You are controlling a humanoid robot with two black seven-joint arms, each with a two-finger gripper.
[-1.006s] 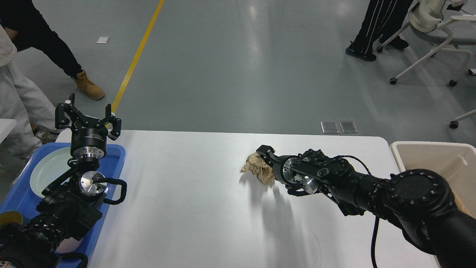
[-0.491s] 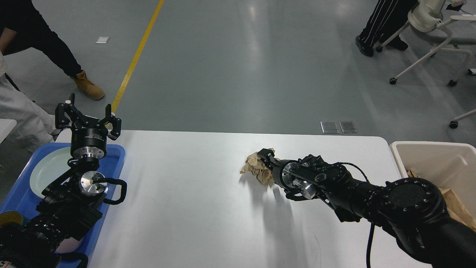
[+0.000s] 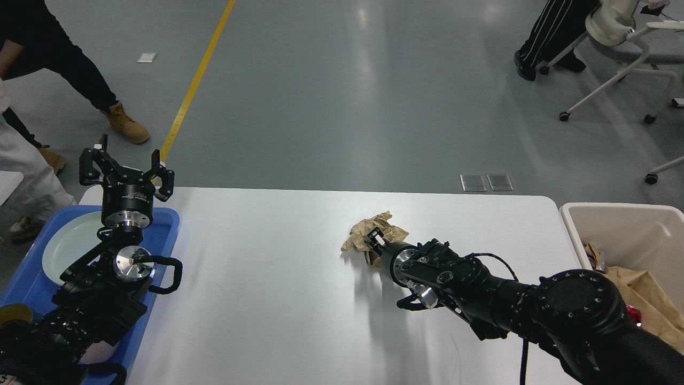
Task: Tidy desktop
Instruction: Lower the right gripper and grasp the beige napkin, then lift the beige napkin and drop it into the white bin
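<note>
The white desktop carries one crumpled brown paper ball right of centre. My right gripper reaches in from the lower right, and its fingertips rest in the near side of the paper. It is seen end-on and dark, so I cannot tell how its jaws stand. My left gripper is open and empty. It is held up above the far end of the blue tray at the desktop's left edge.
A pale round dish lies in the blue tray. A beige bin at the right edge holds crumpled brown paper. People's legs are at the far left, and a wheeled chair at the far right.
My right arm has pulled back towards me and dropped lower, so more of the paper ball shows behind the fingertips. The bin's contents have come into view. My left arm has not moved.
</note>
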